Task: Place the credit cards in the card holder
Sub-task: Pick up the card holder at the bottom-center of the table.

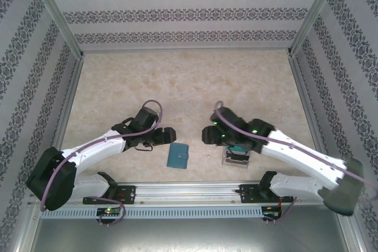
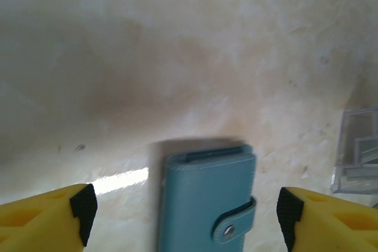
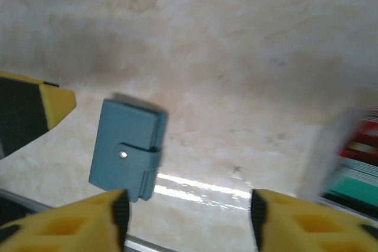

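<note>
Close to the near edge of the surface (image 1: 189,81) lies the shut teal card holder (image 1: 177,155), its snap tab fastened. At its 3 o'clock, apart from it, a clear tray (image 1: 236,157) holds the credit cards (image 3: 361,157), red above teal. Farther back, the left hand (image 1: 164,137) at the holder's 11 o'clock and the right hand (image 1: 210,134) at 1 o'clock both have their jaws apart and empty.
</note>
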Controlling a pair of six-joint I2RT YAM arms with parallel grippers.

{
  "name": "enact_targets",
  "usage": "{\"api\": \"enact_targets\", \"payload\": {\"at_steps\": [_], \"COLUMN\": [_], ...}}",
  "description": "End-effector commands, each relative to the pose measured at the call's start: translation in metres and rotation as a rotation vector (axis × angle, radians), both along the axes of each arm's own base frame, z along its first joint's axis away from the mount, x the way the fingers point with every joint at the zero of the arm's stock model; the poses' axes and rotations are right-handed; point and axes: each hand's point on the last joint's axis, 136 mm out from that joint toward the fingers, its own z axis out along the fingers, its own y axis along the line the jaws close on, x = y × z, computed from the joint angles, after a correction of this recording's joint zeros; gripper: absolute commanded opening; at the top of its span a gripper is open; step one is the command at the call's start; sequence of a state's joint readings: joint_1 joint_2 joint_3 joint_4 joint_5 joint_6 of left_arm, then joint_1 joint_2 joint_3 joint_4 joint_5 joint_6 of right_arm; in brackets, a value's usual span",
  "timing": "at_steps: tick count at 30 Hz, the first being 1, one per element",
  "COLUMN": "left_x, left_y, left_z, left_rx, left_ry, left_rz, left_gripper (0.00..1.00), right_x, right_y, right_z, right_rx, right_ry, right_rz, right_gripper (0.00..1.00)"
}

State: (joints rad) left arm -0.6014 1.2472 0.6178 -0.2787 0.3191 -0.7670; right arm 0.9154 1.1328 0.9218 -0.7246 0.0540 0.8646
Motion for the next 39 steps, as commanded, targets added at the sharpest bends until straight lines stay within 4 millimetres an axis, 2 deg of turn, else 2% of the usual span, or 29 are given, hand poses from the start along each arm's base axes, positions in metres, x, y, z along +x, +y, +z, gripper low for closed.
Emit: {"api": "enact_targets", "payload": {"at_steps": [1,2,5,8,13,18,20,22,27,31,33,39], "left_x": [-0.018,-0.02,-0.026,-0.033,-0.037,-0.038,-0.038,-0.038,-0.037,-0.036,-0.035,-0.035], "left_y": [0.001,0.0,-0.008,-0.021,-0.008,-0.012,-0.014,-0.017,-0.029,-0.038,-0.043,-0.053], "left_z": [-0.008,-0.008,-0.009,-0.007,-0.021,-0.023,-0.023,-0.023,-0.025,-0.028,-0.027,-0.019], "left_rx": [-0.016,-0.026,-0.079,-0.141,-0.094,-0.132,-0.14,-0.145,-0.172,-0.183,-0.199,-0.264], "left_ry": [0.071,0.076,0.094,0.121,0.16,0.168,0.163,0.162,0.182,0.194,0.194,0.166], "left_rz": [0.007,0.005,-0.022,-0.074,0.01,0.023,0.013,-0.005,-0.055,-0.084,-0.096,-0.128], "left_gripper": [0.78,0.77,0.74,0.72,0.67,0.65,0.64,0.6,0.52,0.47,0.47,0.36], "right_x": [0.0,-0.002,-0.009,-0.014,-0.02,-0.024,-0.025,-0.023,-0.023,-0.021,-0.022,-0.021], "right_y": [0.041,0.051,0.066,0.072,0.084,0.094,0.097,0.102,0.098,0.088,0.083,0.076], "right_z": [-0.023,-0.03,-0.046,-0.061,-0.081,-0.093,-0.098,-0.101,-0.114,-0.123,-0.129,-0.138], "right_rx": [0.142,0.178,0.216,0.186,0.186,0.194,0.195,0.199,0.185,0.145,0.123,0.085], "right_ry": [0.074,0.1,0.163,0.218,0.302,0.352,0.372,0.378,0.419,0.432,0.439,0.441], "right_rz": [0.004,0.017,0.05,0.083,0.102,0.142,0.151,0.165,0.155,0.134,0.123,0.115], "right_gripper": [0.36,0.32,0.3,0.27,0.24,0.19,0.12,0.11,0.07,0.08,0.07,0.08]}}
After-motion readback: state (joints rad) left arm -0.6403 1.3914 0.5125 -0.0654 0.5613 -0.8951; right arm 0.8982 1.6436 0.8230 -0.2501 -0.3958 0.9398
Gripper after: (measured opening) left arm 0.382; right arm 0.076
